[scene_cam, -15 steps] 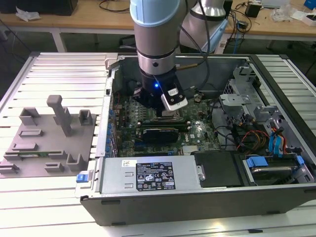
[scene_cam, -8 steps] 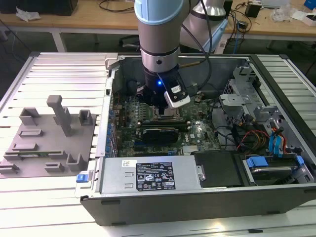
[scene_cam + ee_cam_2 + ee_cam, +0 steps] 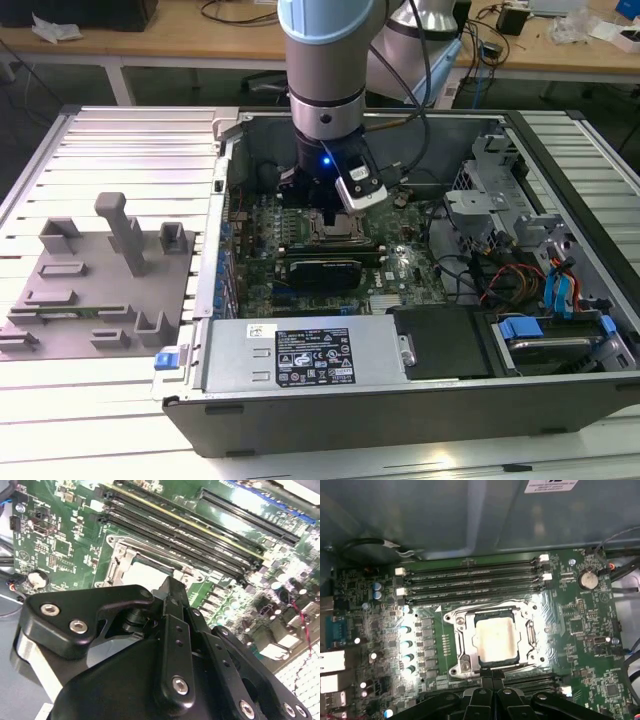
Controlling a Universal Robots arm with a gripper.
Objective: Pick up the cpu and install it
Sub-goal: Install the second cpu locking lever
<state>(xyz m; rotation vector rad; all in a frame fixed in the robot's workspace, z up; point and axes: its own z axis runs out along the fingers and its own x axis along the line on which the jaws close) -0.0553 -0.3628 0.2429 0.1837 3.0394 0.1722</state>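
1. Far on the exterior view's left, a grey fixture block set [image 3: 95,285] sits on the ribbed metal worktop [image 3: 120,150], well apart from the work

2. Moving right, the open computer case [image 3: 400,400] lies on its side, with the power supply [image 3: 305,365] along its near edge and the motherboard [image 3: 400,270] exposed behind it

3. Above the board's middle the arm [image 3: 325,60] reaches straight down, its hand [image 3: 330,205] hovering just over the socket [image 3: 335,232]

4. The cpu [image 3: 495,639] already lies inside the socket's metal frame, flat and square to it in the first wrist view; a pale patch of it [image 3: 147,575] also shows in the second wrist view

5. The hand [image 3: 492,692] holds nothing, and its black fingers [image 3: 172,610] appear drawn narrow together just beside the chip

6. Risks, as a judgement: a chip not fully seated could bend socket pins if pressed, and a low hand could catch the frame or the memory slots [image 3: 470,572] nearby
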